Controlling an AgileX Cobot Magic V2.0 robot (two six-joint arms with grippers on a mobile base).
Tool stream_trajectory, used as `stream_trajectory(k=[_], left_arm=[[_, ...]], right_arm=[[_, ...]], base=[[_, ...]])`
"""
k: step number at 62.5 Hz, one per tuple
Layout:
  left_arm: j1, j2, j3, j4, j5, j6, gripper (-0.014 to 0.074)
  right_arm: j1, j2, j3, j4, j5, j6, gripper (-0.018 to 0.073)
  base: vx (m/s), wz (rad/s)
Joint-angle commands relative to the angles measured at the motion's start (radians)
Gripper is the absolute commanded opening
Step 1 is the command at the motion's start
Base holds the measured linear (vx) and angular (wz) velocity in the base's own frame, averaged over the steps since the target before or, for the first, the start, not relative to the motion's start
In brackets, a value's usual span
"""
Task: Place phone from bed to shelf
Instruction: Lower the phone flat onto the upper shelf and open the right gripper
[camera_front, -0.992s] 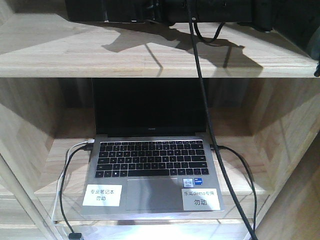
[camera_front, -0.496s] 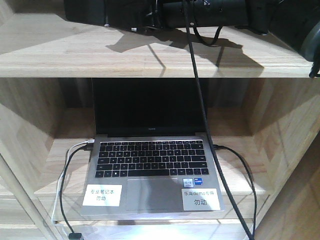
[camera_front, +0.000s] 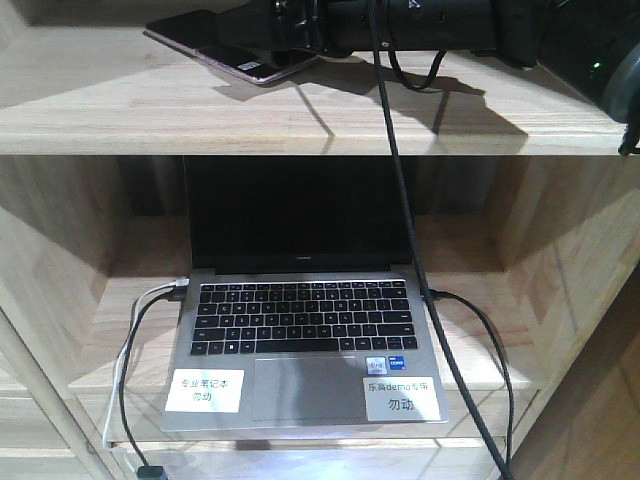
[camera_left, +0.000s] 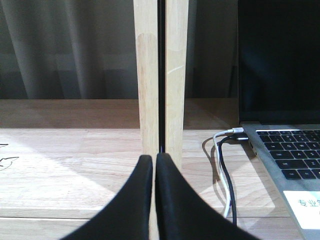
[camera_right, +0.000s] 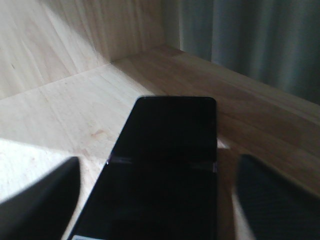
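Right wrist view: phone (camera_right: 160, 170) lying flat on shelf (camera_right: 65, 105), pointing toward 12 o'clock; right gripper (camera_right: 160, 200) spread wide, releasing; left gripper (camera_left: 154, 165) closed, empty.

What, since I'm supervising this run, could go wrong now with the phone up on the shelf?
1. The phone lies on the shelf between the fingers of the open right claw; a skewed retreat could drag it.
2. The arm's black cable hangs in front of the laptop and might snag it.
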Motion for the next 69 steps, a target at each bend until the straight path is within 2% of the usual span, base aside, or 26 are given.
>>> stream_trajectory(k=[1, 21, 46, 54, 62, 69], left_arm=[[0.002, -0.007, 0.002, -0.006, -0.074, -0.004, 0.0001], [0.002, -0.007, 0.002, -0.006, -0.074, -0.004, 0.0001], [0.002, -0.007, 0.002, -0.006, -0.074, -0.004, 0.0001], [0.002, -0.007, 0.002, -0.006, -0.074, -0.004, 0.0001], [0.002, -0.007, 0.002, -0.006, -0.074, -0.004, 0.0001], [0.002, -0.007, 0.002, -0.006, -0.074, -0.004, 0.0001]], right_arm=[[-0.002, -0.048, -0.031, 0.017, -0.039, -0.005, 0.0637], [-0.002, -0.078, -0.031, 0.004, -0.039, 0.015, 0.0611], [-0.002, -0.222, -0.031, -0.156, -0.018, 0.107, 0.0578], [-0.002, -0.277, -0.031, -0.204, -0.002, 0.208, 0.0575], [-0.002, -0.32, -0.031, -0.245, 0.025, 0.264, 0.0532], [-0.002, -0.371, 0.002, -0.263, 0.04, 0.282, 0.0452]], base=[[0.0, 0.0], [0.0, 0.0], [0.0, 0.0], [0.0, 0.0], [0.0, 0.0], [0.0, 0.0]])
